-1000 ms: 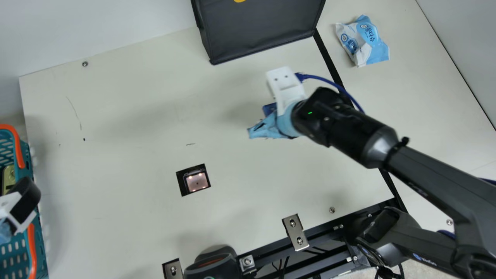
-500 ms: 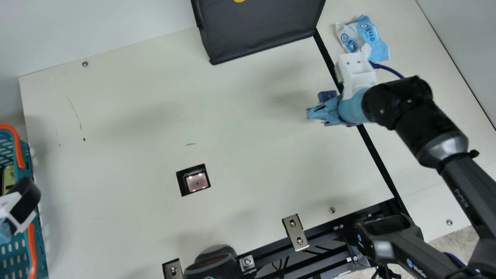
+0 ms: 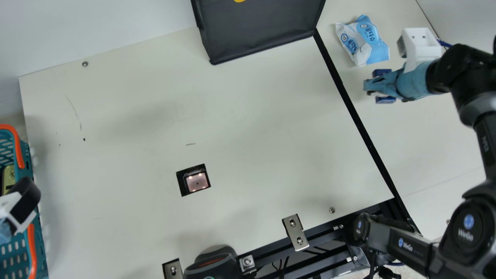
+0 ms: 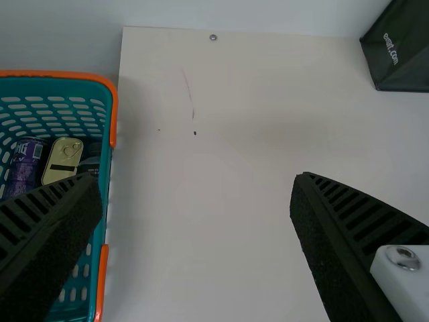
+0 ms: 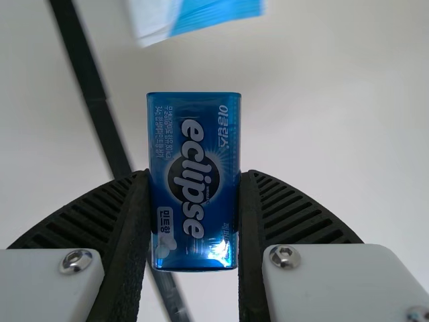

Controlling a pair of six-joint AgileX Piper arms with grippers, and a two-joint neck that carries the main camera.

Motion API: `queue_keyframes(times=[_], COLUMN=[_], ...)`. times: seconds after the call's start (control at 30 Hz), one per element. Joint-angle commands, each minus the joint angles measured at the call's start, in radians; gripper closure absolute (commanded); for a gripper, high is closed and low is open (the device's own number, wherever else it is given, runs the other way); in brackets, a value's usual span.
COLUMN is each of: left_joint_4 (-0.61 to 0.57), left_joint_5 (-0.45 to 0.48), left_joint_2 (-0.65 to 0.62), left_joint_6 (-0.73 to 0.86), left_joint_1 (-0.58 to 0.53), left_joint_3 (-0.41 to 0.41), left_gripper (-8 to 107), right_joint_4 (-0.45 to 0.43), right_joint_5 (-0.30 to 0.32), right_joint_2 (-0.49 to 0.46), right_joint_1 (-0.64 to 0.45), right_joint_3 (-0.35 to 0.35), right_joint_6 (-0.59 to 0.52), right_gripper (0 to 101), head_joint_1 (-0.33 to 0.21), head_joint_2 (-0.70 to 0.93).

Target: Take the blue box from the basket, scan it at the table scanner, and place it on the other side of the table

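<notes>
Right gripper (image 3: 383,86) clasps the blue box (image 5: 194,181) between its ribbed fingers, over the part of the table (image 3: 116,116) right of the black strip (image 3: 354,113) in the main view. Near it lies a packet (image 3: 362,42). Farther off are a dark bag (image 3: 259,27) and the scanner (image 3: 197,182). Farthest, by the basket (image 4: 106,168), the left gripper (image 3: 4,232) has its fingers spread wide.

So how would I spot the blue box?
Find the black strip crossing the table, then the right gripper beyond it from the teal basket. Held between its ribbed fingers is a glossy, straight-sided blue box, unlike the crumpled blue-and-white packet lying nearby.
</notes>
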Motion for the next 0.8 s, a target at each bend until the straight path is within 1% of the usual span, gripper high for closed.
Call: queue_keyframes(times=[0.0,0.27,0.57,0.77], left_joint_4=[0.000,0.000,0.000,0.000], left_joint_5=[0.000,0.000,0.000,0.000], left_joint_2=[0.000,0.000,0.000,0.000], left_joint_6=[0.000,0.000,0.000,0.000], left_joint_1=[0.000,0.000,0.000,0.000], left_joint_3=[0.000,0.000,0.000,0.000], left_gripper=[9,9,9,9], right_joint_4=[0.002,-0.025,-0.068,-0.078], right_joint_5=[-0.001,-0.008,0.003,0.021], right_joint_2=[0.047,0.186,0.340,0.430], right_joint_1=[-0.043,-0.086,-0.088,-0.089], right_joint_3=[-0.048,-0.201,-0.369,-0.465], right_joint_6=[-0.062,-0.151,-0.180,-0.201], right_gripper=[101,101,101,101], head_joint_1=[-0.026,-0.026,-0.026,-0.026], head_joint_2=[-0.002,-0.002,-0.002,-0.002])
